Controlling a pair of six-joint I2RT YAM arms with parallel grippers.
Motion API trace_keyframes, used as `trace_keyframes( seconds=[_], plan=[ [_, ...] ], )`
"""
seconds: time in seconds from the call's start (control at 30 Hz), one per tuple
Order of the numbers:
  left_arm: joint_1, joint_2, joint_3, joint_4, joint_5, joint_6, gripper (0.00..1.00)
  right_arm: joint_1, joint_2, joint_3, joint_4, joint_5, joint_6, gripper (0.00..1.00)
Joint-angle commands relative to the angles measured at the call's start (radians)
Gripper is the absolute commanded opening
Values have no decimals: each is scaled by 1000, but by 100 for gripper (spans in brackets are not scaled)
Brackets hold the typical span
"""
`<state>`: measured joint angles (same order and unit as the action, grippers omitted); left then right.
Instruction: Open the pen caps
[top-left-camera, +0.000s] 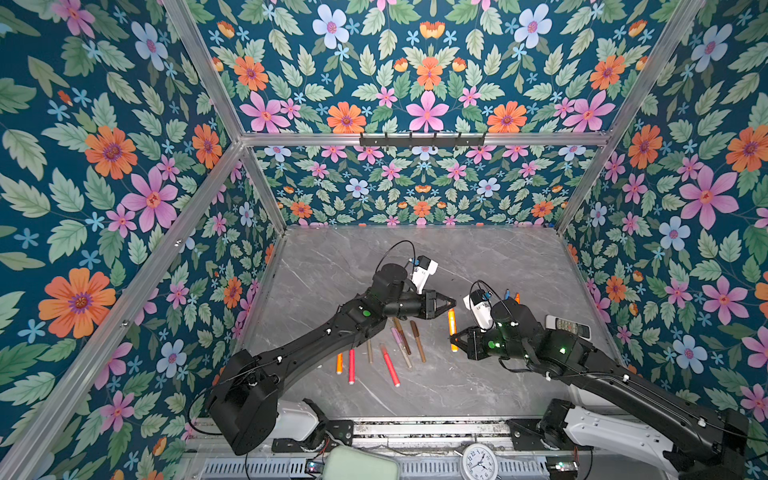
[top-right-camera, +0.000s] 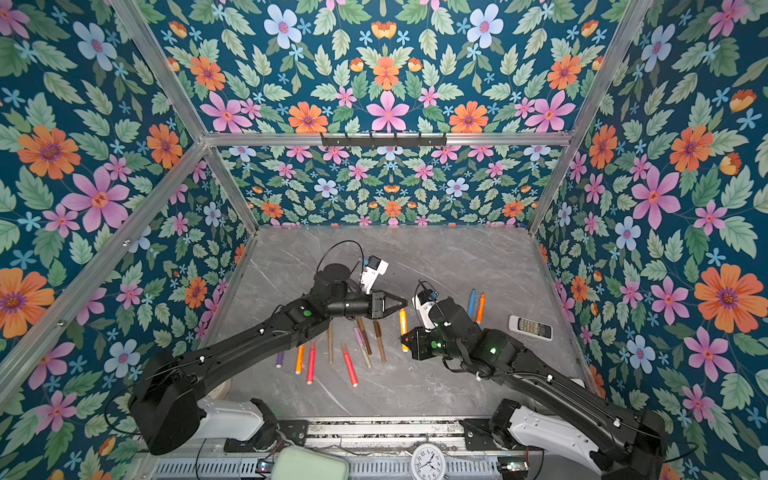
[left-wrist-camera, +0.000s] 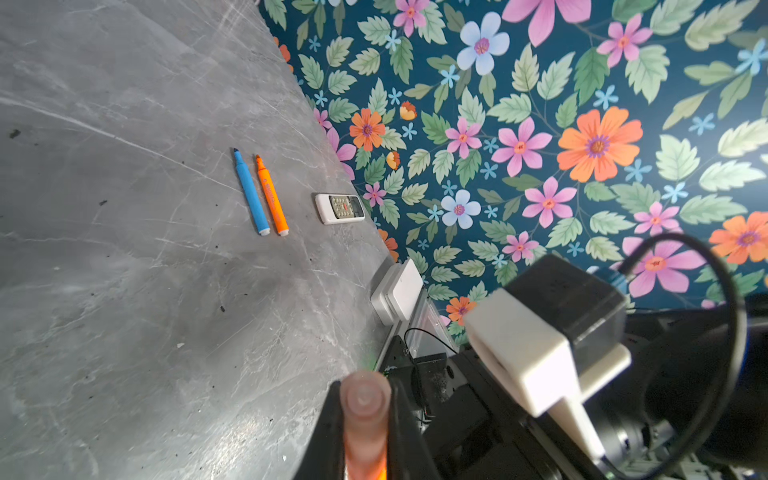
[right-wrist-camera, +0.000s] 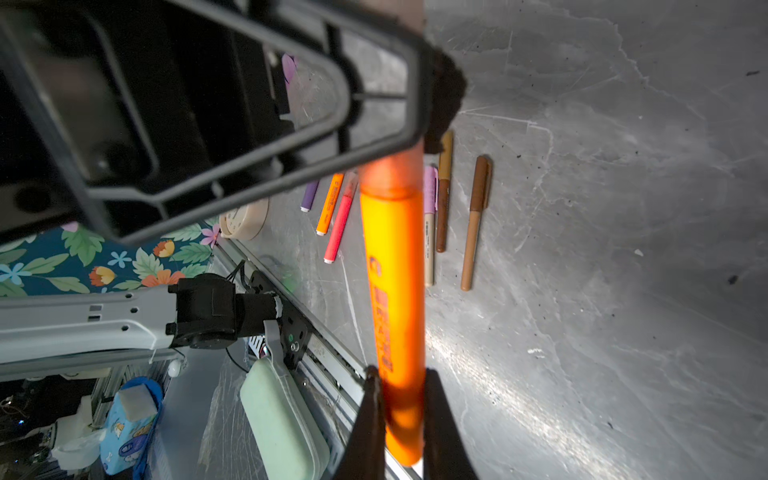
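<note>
An orange pen (top-left-camera: 452, 328) (top-right-camera: 403, 326) hangs above the grey table, held at both ends. My left gripper (top-left-camera: 451, 302) (left-wrist-camera: 365, 390) is shut on its translucent orange-pink pen cap (left-wrist-camera: 365, 415) (right-wrist-camera: 388, 174), which sits on the end of the body. My right gripper (top-left-camera: 454, 338) (right-wrist-camera: 401, 386) is shut on the other end of the orange body (right-wrist-camera: 392, 270). Several capped pens lie below the left arm: orange (top-left-camera: 339, 363), red-pink (top-left-camera: 390, 365), brown (top-left-camera: 417, 340), purple (top-right-camera: 280, 359). A blue pen (left-wrist-camera: 250, 193) and an orange pen (left-wrist-camera: 272, 195) lie uncapped side by side.
A white remote control (top-left-camera: 567, 326) (left-wrist-camera: 340, 208) lies near the right wall, beside the two uncapped pens. A round clock (top-left-camera: 480, 461) and a pale green case (right-wrist-camera: 282, 415) sit past the table's front rail. Floral walls close in the back and both sides.
</note>
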<state>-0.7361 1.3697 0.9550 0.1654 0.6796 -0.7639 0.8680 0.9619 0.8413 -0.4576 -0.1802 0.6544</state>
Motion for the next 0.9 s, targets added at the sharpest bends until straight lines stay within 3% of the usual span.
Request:
trace_keyframes(
  seconds=[0.0, 0.17, 0.33, 0.5, 0.63, 0.7, 0.77, 0.87],
  plan=[
    [141, 7, -15, 144, 18, -88, 0, 3, 32, -20, -64, -79, 50, 0],
    [326, 97, 82, 257, 143, -206, 0, 5, 65, -44, -36, -101, 77, 0],
    [355, 196, 223, 188, 164, -166, 0, -2, 101, -5, -89, -81, 43, 0],
    [368, 222, 210, 171, 195, -161, 0, -57, 126, 68, -168, -46, -35, 0],
    [368, 176, 126, 145, 201, -146, 0, -201, 167, 119, -134, -196, -108, 53],
    [366, 157, 75, 179, 211, -172, 0, -233, 212, 170, -108, -258, -157, 72],
    [366, 138, 21, 245, 223, -217, 0, -235, 263, 231, -76, -283, -201, 83],
    [366, 116, -36, 326, 236, -275, 0, -243, 371, 339, -69, -301, -231, 84]
  ],
)
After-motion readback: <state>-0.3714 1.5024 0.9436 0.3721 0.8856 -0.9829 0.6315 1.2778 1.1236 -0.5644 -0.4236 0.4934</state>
